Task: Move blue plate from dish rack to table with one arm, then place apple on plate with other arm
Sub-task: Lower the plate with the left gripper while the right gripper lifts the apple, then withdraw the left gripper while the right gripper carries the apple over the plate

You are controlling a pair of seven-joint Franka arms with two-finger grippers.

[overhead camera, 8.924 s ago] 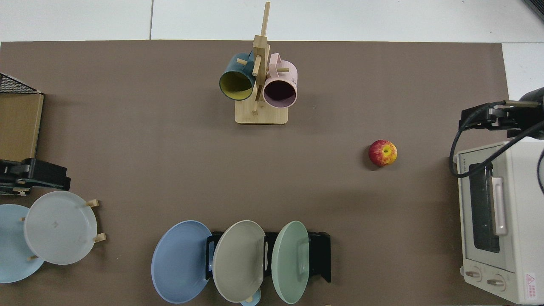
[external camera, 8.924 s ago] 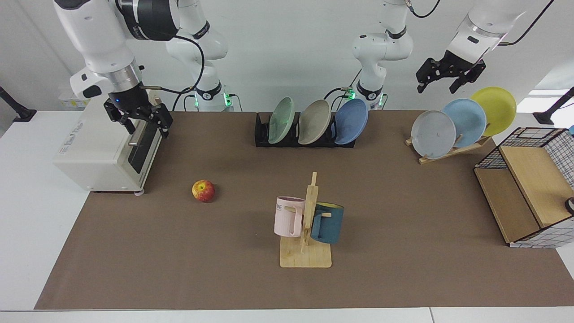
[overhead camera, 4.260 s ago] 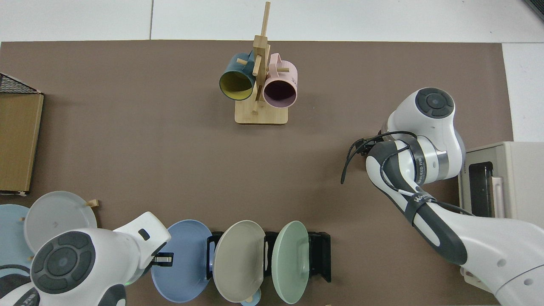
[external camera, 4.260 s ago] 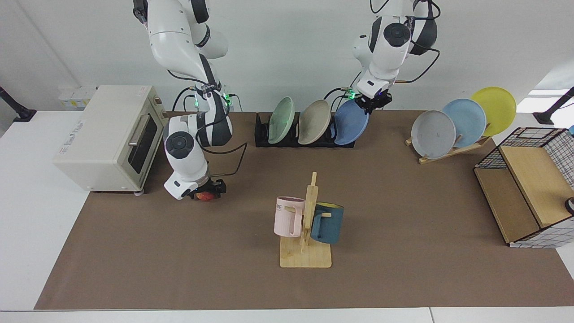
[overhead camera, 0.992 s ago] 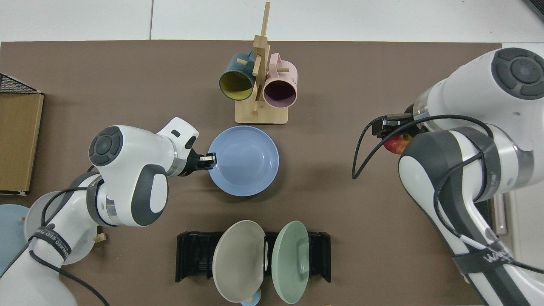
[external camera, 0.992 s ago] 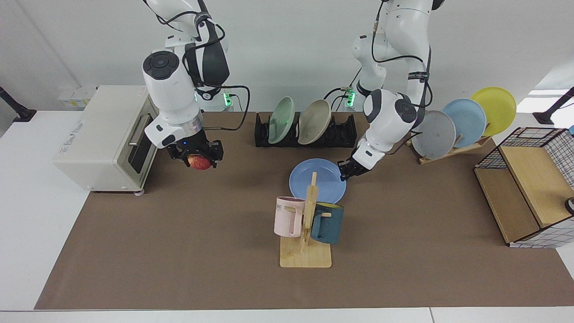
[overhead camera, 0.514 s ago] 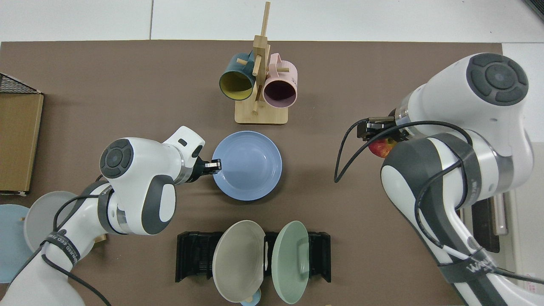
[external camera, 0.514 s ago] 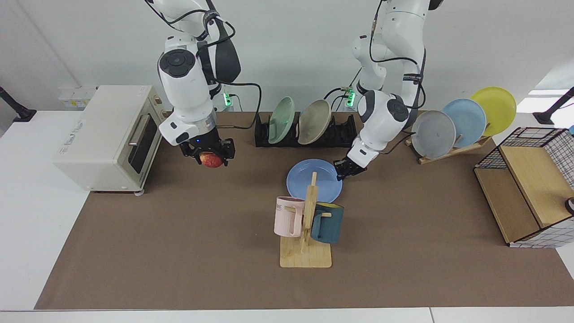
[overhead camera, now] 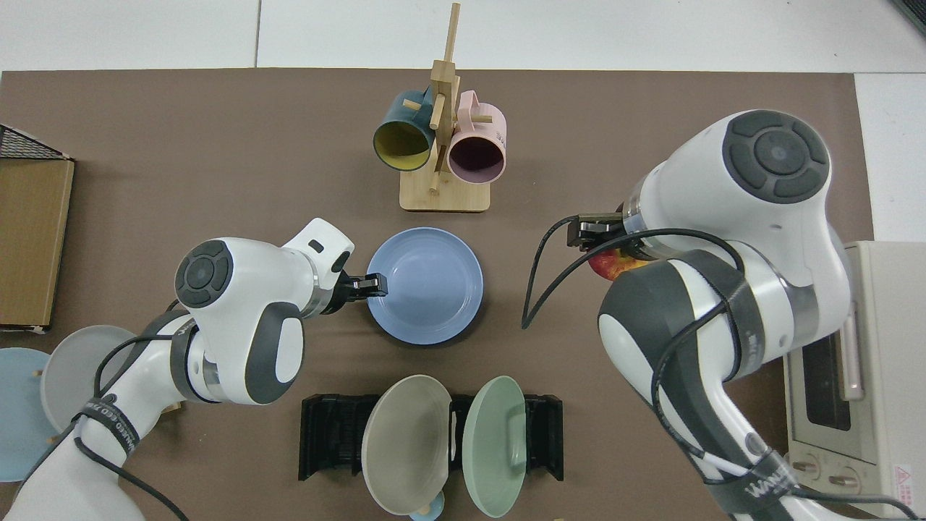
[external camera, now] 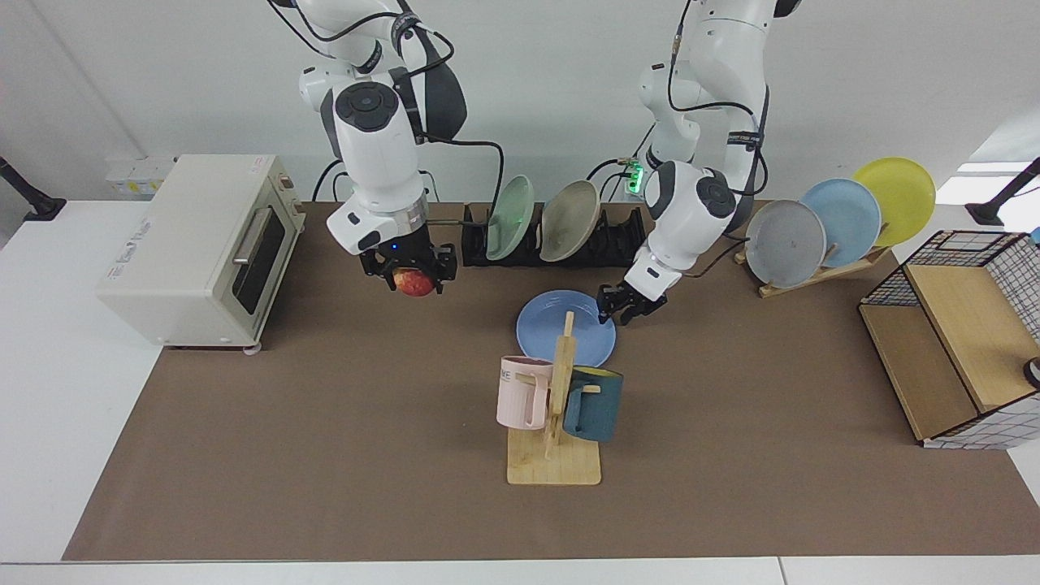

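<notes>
The blue plate [external camera: 569, 333] [overhead camera: 425, 286] lies flat on the brown table [external camera: 325, 455], just behind the mug stand. My left gripper [external camera: 620, 306] [overhead camera: 370, 284] is at the plate's rim on the wooden rack's side, open, with its fingers on either side of the edge. My right gripper [external camera: 414, 279] is shut on the red-yellow apple [external camera: 415, 283] [overhead camera: 612, 266] and holds it in the air between the toaster oven and the black dish rack [external camera: 627, 237] [overhead camera: 329, 434]. The rack's slot nearest my left arm stands bare.
A green plate [external camera: 512, 218] and a beige plate [external camera: 570, 221] lean in the black rack. A wooden mug stand [external camera: 556, 455] with a pink and a teal mug is in front of the plate. Toaster oven [external camera: 195, 244], wooden plate rack [external camera: 821, 272] and wire shelf [external camera: 951, 341] flank the mat.
The left arm set the plate down flat and its fingers have parted at the rim. The right arm carried the apple further toward the plate, past the oven.
</notes>
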